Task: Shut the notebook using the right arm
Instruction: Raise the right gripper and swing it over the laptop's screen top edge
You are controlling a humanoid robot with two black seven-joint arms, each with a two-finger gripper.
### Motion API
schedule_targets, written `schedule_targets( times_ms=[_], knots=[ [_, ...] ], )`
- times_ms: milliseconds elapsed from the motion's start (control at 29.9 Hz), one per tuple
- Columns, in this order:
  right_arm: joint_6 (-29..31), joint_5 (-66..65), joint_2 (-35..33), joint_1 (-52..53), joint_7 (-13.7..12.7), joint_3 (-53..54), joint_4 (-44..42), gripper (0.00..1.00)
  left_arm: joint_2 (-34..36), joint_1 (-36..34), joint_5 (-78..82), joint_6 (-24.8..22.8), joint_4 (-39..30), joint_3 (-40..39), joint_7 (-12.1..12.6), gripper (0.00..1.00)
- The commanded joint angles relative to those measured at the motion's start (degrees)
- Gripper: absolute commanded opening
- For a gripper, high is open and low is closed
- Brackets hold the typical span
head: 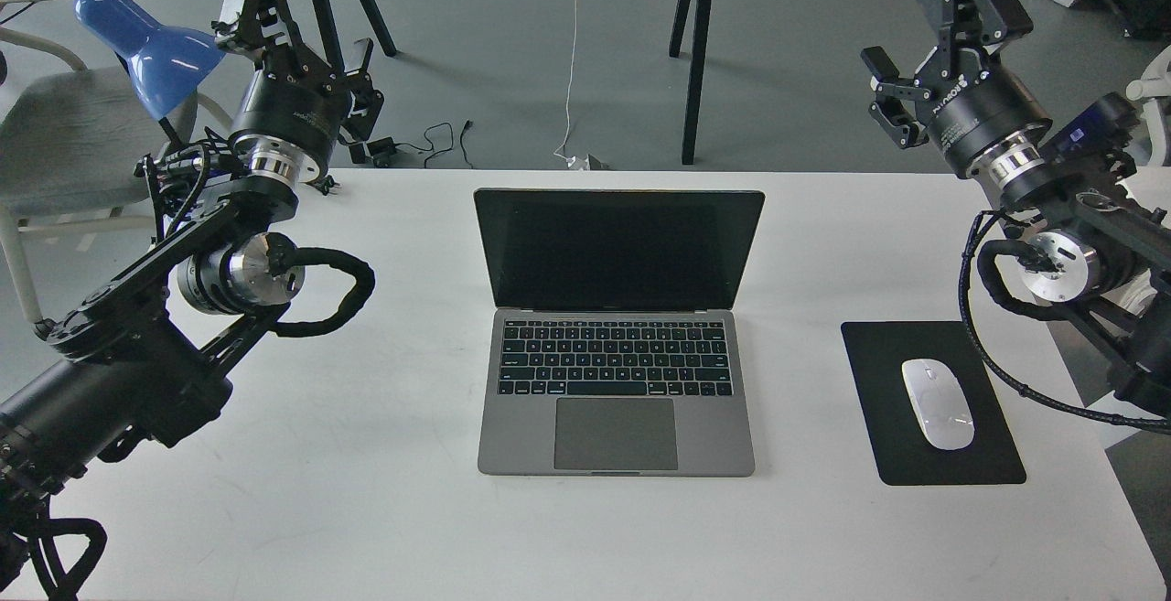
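Grey metal notebook point(617, 336) looks stiff and slick, its screen fragile; I'd push the lid's top edge. My right jaws point(919, 57) and left jaws point(306, 29) hang spread, empty.

Notebook point(617, 427) matt grey metal, glossy black screen; mouse pad point(878, 400) matt black; mouse point(938, 404) glossy white plastic.

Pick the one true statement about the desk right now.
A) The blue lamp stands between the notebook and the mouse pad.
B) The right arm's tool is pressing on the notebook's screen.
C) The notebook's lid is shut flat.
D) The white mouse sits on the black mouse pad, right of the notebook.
D: the white mouse lies on the black mouse pad, right of the open notebook, while the right arm's tool hangs clear of it.
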Motion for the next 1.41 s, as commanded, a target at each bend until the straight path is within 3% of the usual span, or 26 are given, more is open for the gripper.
schedule_targets(
  times_ms=[0, 134, 268, 502, 803, 1372],
  knots=[
    [0.0, -3.6, 0.1, 7.3, -0.9, -10.7, -0.5, 1.00, -0.1, 0.0, 0.0, 0.0, 0.0, 0.0, 0.0, 1.00],
    [0.0, -3.6, 0.1, 15.7, -0.8, -25.3, -1.6, 1.00, -0.1, 0.0, -0.1, 0.0, 0.0, -0.1, 0.0, 1.00],
    [0.0, -3.7, 0.1, 19.5, -0.8, -31.8, -1.9, 1.00, -0.1, 0.0, -0.1, 0.0, 0.0, -0.1, 0.0, 1.00],
    [0.6, -10.8, 0.5, 21.5, -1.7, -35.7, -2.7, 1.00, -0.2, 0.0, -0.1, 0.0, 0.0, -0.1, 0.0, 1.00],
    [1.3, -10.9, 5.7, 21.7, -1.7, -35.7, -13.8, 1.00, -0.2, 0.0, -0.1, 0.0, 0.0, -0.1, 0.0, 1.00],
    [4.3, -11.6, 21.8, 21.7, -2.4, -37.1, -26.4, 1.00, -0.2, 0.0, 0.0, 0.0, 0.1, -0.1, 0.0, 1.00]
  ],
)
